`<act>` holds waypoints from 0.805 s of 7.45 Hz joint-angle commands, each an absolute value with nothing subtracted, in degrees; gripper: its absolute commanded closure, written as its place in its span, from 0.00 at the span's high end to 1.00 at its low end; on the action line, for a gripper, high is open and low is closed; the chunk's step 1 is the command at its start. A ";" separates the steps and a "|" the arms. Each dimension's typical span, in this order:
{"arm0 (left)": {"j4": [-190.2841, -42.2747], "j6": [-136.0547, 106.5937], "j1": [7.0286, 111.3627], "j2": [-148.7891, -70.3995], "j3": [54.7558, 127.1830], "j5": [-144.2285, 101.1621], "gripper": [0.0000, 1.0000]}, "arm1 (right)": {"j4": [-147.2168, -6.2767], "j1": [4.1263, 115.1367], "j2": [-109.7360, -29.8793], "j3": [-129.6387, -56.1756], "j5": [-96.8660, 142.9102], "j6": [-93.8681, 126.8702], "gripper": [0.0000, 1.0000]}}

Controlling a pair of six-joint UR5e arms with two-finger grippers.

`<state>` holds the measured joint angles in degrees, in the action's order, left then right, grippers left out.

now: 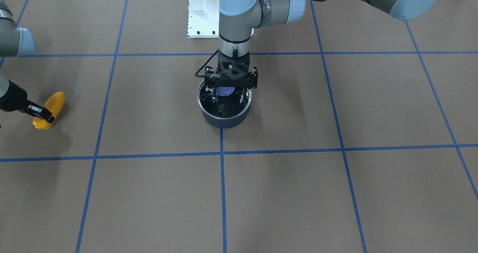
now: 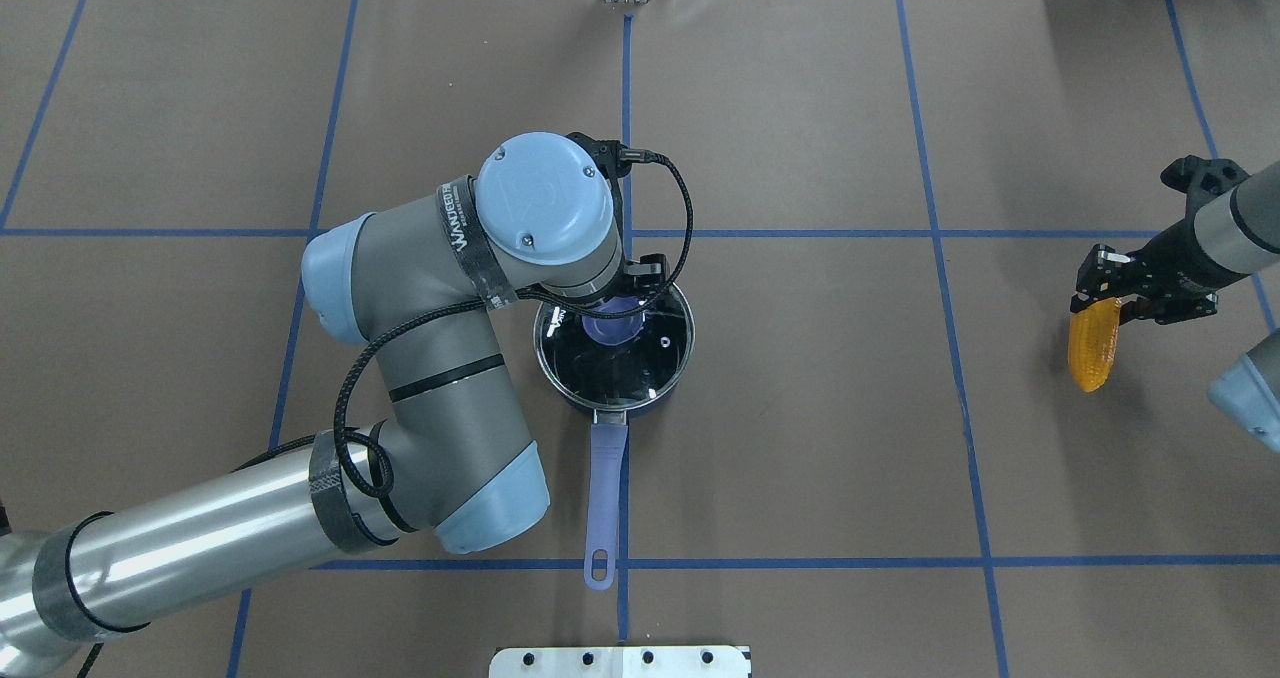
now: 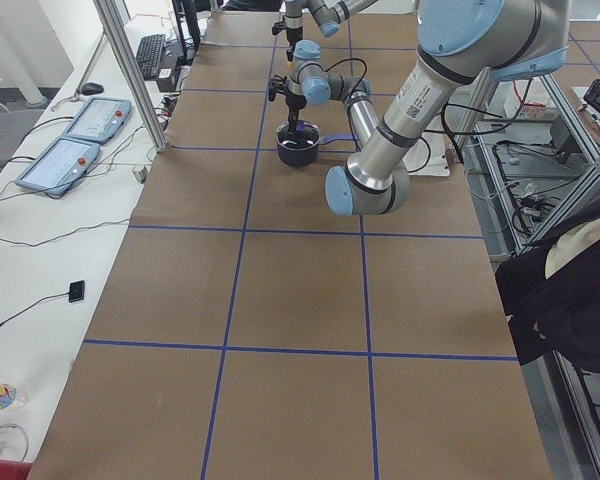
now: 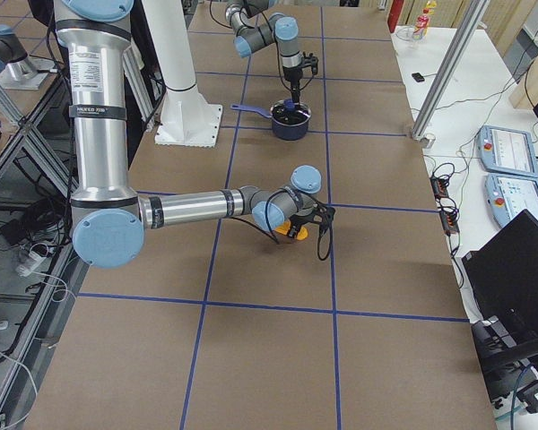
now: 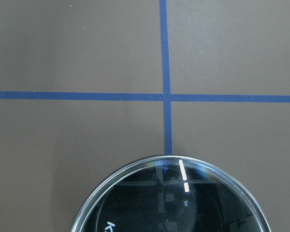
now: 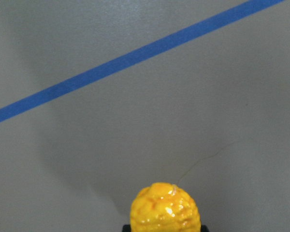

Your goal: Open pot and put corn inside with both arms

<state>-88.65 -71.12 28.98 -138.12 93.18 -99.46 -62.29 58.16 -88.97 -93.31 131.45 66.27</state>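
Surface: brown, crossed by blue tape lines.
Left arm: reaches to the centre and points straight down over the pot.
Right arm: low at the far right side, well apart from the pot.
Pot: upright on a tape line between crossings, handle towards the robot.
Lid: sits on the pot, closed.
Corn: at the right arm's tip, gripped near one end; I cannot tell if it touches the surface.
Knob: under the left wrist.
Left fingers: down at the knob; spread.
Right fingers: pinching the corn.
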 commanded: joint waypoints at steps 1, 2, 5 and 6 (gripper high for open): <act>-88.68 -71.19 28.48 -138.34 93.16 -99.49 0.94 | -63.11 58.89 -88.59 -93.96 132.45 66.27 0.17; -88.59 -71.37 28.22 -138.51 93.16 -99.58 0.94 | -63.11 59.06 -88.68 -94.04 132.45 66.27 0.17; -88.42 -71.72 27.34 -138.25 93.16 -99.67 0.83 | -63.11 59.24 -88.59 -93.96 132.45 66.27 0.17; -88.50 -71.63 27.33 -138.08 93.16 -99.67 0.69 | -63.11 59.33 -88.59 -93.96 132.54 66.27 0.18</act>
<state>-88.49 -71.67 27.46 -138.26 93.20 -99.64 -63.10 59.22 -88.60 -93.96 132.47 66.27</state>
